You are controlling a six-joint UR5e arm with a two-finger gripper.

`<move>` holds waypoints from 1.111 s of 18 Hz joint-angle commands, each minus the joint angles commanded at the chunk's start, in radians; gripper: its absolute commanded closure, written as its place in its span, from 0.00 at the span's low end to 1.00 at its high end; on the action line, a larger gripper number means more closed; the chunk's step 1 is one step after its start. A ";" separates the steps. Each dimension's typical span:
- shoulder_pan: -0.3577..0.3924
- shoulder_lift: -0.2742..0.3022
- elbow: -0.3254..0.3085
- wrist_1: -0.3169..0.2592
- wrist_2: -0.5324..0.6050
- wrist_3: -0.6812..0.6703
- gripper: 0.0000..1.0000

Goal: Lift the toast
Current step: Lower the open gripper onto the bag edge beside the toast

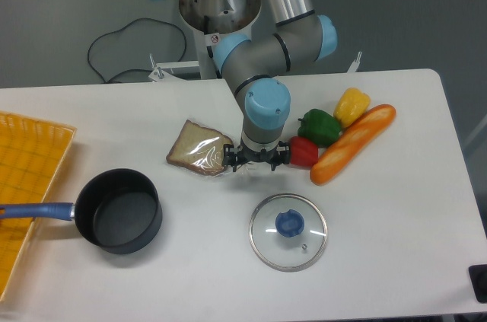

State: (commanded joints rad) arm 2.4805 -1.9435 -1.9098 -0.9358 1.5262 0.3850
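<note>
The hand (257, 159) hangs low just right of the toast (198, 148) on the bench (396, 215); its grip cannot be told

On the table: one toast (198, 151), three peppers (319, 125), one baguette (352, 144), one pot (119, 210), one lid (288, 231), one yellow tray (27, 185).
</note>
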 joint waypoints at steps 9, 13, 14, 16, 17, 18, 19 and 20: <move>-0.015 -0.012 0.000 0.017 0.017 0.000 0.19; -0.015 -0.012 0.000 0.017 0.015 0.003 0.30; -0.015 -0.012 0.000 0.017 0.015 0.003 0.34; -0.015 -0.012 0.000 0.017 0.015 0.005 0.38; -0.017 -0.012 0.002 0.017 0.015 0.005 0.42; -0.017 -0.012 0.000 0.017 0.015 0.005 0.45; -0.017 -0.012 0.002 0.017 0.015 0.005 0.47; -0.017 -0.012 0.002 0.017 0.015 0.003 0.52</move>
State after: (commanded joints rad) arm 2.4636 -1.9558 -1.9083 -0.9189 1.5417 0.3881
